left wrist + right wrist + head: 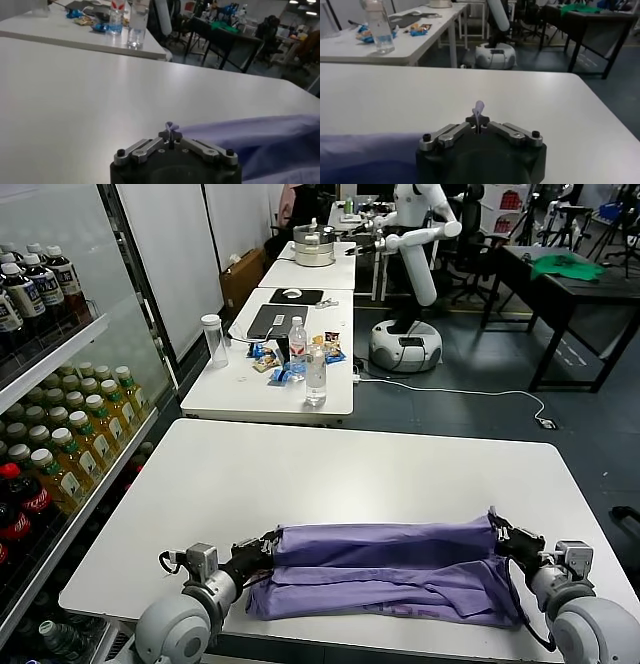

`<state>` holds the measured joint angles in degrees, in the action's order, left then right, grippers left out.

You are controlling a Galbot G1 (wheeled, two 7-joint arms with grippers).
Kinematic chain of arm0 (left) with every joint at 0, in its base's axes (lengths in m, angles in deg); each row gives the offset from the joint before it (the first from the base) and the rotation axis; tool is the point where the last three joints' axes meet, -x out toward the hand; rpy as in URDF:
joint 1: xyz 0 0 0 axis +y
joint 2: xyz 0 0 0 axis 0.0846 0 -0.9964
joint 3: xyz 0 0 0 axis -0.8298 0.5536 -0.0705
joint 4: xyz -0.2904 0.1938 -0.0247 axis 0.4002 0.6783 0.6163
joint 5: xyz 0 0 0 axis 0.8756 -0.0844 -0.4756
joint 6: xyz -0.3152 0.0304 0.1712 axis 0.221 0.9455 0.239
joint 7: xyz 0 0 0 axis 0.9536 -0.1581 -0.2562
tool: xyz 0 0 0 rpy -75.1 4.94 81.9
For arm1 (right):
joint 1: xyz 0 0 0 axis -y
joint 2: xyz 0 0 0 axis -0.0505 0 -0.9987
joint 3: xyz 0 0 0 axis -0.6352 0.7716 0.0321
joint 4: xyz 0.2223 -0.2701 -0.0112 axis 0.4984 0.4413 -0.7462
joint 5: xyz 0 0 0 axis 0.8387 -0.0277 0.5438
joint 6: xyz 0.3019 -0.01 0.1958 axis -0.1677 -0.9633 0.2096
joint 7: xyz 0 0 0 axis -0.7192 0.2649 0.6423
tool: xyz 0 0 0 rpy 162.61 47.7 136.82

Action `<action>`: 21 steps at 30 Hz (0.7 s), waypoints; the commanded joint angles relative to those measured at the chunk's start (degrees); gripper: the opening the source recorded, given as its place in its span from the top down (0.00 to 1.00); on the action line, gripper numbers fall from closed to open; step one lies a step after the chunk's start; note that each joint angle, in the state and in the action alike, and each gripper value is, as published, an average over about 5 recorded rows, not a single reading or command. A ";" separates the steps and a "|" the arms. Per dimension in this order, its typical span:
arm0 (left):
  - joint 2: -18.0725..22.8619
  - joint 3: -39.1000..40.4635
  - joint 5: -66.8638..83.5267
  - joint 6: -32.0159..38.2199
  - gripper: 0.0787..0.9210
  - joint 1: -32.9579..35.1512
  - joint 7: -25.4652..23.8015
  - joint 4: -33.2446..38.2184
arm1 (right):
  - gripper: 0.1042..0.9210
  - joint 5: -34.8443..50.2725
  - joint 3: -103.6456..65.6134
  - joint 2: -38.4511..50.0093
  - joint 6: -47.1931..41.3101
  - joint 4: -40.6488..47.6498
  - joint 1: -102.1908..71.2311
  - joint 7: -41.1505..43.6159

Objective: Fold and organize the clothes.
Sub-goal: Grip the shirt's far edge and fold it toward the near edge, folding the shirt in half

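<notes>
**Lavender shirt pinched at both ends, fold in hand**

Lavender fabric, thin and soft: the shirt (pixel 385 572) lies on the near part of the white table (pixel 330 474), close to the front edge, its long axis running left to right across the robot.

Left gripper (pixel 268 548): at the shirt's left end, fingers closed on a corner of cloth. The left wrist view shows a small tuft of fabric (pixel 171 126) standing up between the shut jaws, with the cloth trailing away towards the other arm.

Right gripper (pixel 503 539): at the shirt's right end, likewise clamped on fabric; a tuft (pixel 478 108) rises between its jaws in the right wrist view.

Relation governing the next move: the held edge is the upper layer, stretched fairly taut between the two grippers, lying over a lower layer nearer the robot. Neither arm is nearer; each holds its own end. Open tabletop lies beyond the shirt.

Judgement: a lengthwise fold is under way. Both arms will likely need to travel together, level, to keep the edge straight.
</notes>
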<state>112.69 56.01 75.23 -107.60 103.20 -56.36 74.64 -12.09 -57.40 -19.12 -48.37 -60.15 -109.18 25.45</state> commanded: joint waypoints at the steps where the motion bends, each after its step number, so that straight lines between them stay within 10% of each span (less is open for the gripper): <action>1: -1.35 -0.29 -1.39 -1.79 0.98 0.29 -0.91 -1.99 | 0.99 -2.54 0.73 -0.94 0.06 2.98 -0.41 0.05; 14: -1.27 -0.47 -7.11 -1.78 0.98 1.16 -5.18 -1.56 | 0.98 -4.69 2.21 -1.62 0.04 3.05 0.24 0.77; 21: 0.81 -2.63 -13.71 -0.02 0.84 6.84 -2.69 6.81 | 0.77 -5.70 0.75 -2.49 0.14 -3.58 -3.59 1.24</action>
<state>112.05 54.97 69.21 -108.94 104.96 -59.89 73.94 -16.56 -55.85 -21.03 -48.28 -58.68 -109.88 26.44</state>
